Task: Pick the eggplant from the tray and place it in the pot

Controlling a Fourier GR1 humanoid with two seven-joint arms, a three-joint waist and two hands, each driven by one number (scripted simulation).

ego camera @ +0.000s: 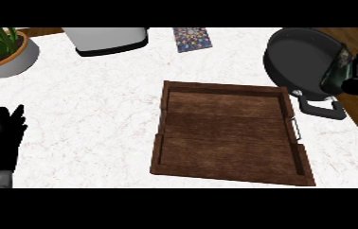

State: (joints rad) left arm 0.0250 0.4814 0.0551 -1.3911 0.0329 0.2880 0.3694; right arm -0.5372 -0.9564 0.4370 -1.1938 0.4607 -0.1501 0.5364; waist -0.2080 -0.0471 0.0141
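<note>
The brown wooden tray [231,133] lies in the middle of the white counter with nothing in it. The dark round pot [297,57] stands at the back right, its handle [323,110] pointing toward me. At the view's right edge my right hand [350,85] is curled round the dark eggplant [338,68], which hangs upright over the pot's right side. Most of that hand is cut off by the edge. My left hand [11,128] rests open at the left edge, fingers up, away from the tray.
A potted plant [14,53] in a grey bowl sits at the back left. A white container with a black base [108,39] and a small patterned card [191,38] stand along the back edge.
</note>
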